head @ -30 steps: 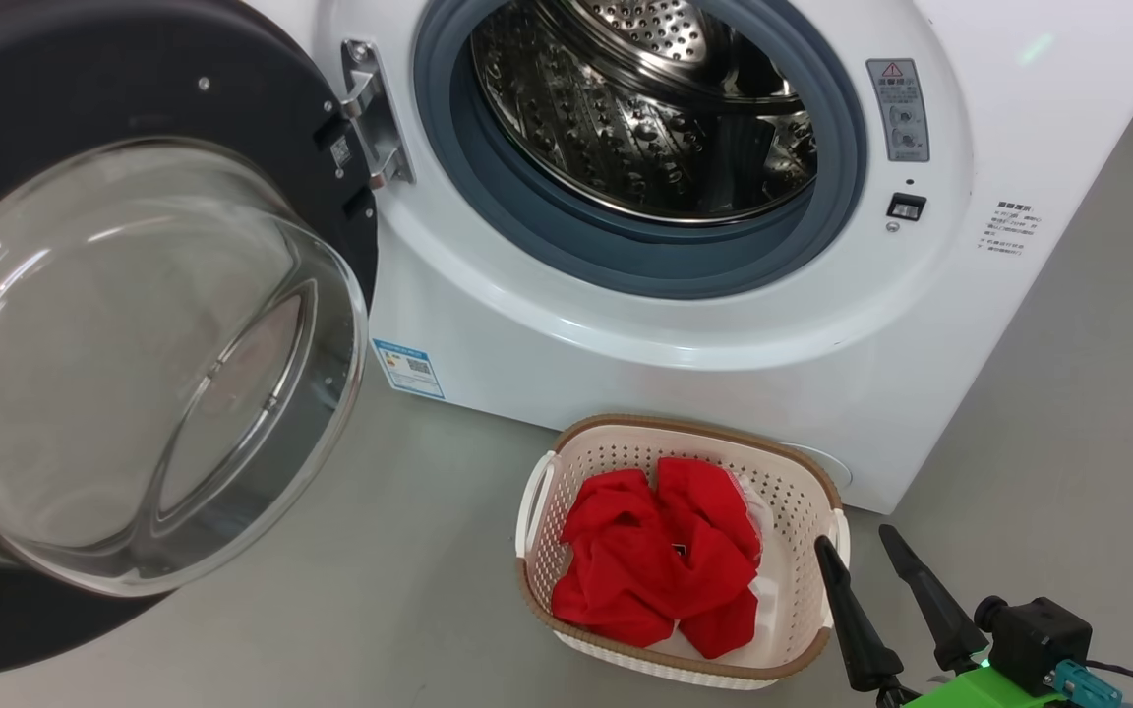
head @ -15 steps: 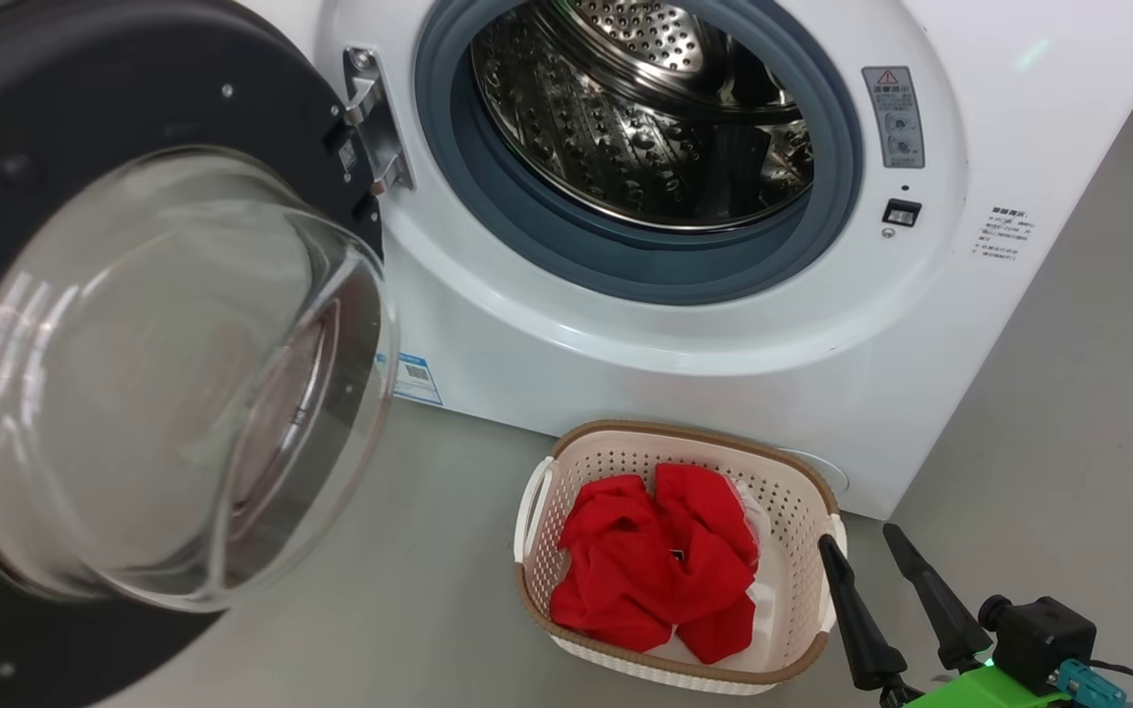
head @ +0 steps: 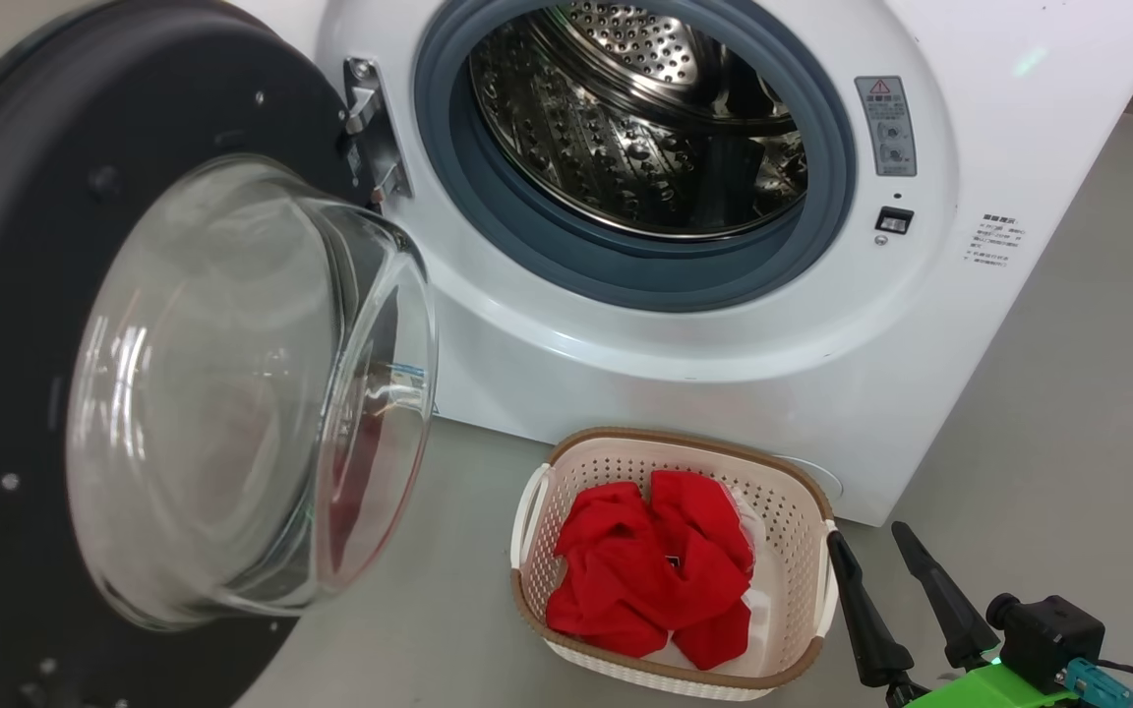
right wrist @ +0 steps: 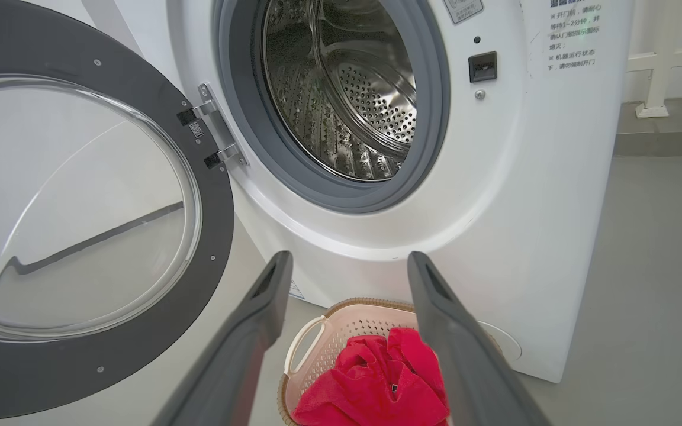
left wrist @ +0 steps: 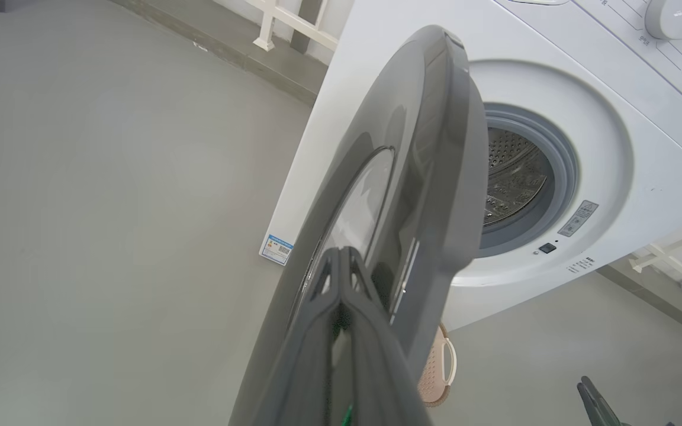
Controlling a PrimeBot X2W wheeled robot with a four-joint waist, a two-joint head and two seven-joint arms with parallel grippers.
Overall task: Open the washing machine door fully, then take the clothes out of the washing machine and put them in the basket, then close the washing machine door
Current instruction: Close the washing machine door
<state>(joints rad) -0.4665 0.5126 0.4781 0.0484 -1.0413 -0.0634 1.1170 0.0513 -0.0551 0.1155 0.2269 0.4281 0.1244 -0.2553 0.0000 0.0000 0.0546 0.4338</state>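
Left end effector (left wrist: pixel 341 255) pinched together, tips at the outer face of the washing machine door (head: pixel 26 216), which stands partway open. Right end effector (head: pixel 867 533) spread wide, empty, low beside the basket (head: pixel 685 440) holding the clothes (head: pixel 650 575)

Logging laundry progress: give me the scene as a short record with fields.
Door: large round black-rimmed glass door, open
Drum: perforated steel drum of the white washing machine, no clothes visible
Clothes: bright red fabric garments, inside the cream perforated plastic basket on the floor
Left end effector: shut, at the door's outer face
Right end effector: open, empty, beside the basket
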